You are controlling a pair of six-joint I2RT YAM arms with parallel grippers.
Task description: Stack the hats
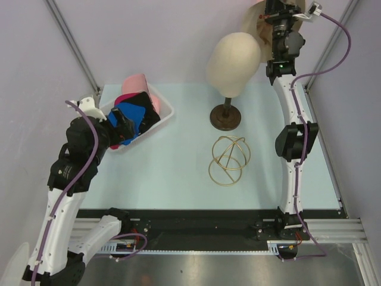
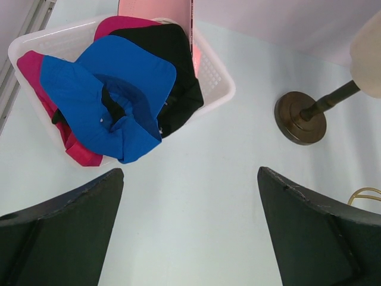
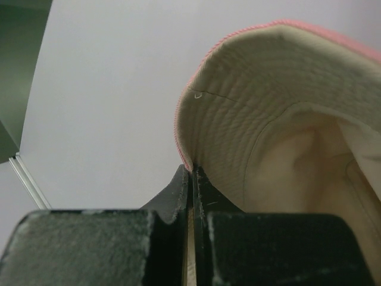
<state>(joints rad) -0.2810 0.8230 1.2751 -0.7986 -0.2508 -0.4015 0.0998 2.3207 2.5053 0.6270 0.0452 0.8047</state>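
So the right claw (image 3: 191, 174) was pinched tight on the brim of the salmon bucket hat (image 3: 286, 113), holding it up high behind the mannequin head (image 1: 233, 62). The left claw (image 2: 187, 179) hung wide and empty over the desk (image 2: 238, 196), near the basket (image 2: 217, 83) with the blue cap (image 2: 113, 95) and magenta cap (image 2: 36, 68) piled in. My take: bring the hat over the head opening-down, centre it, and only let go once the crown sits, or it'll slide off lopsided.
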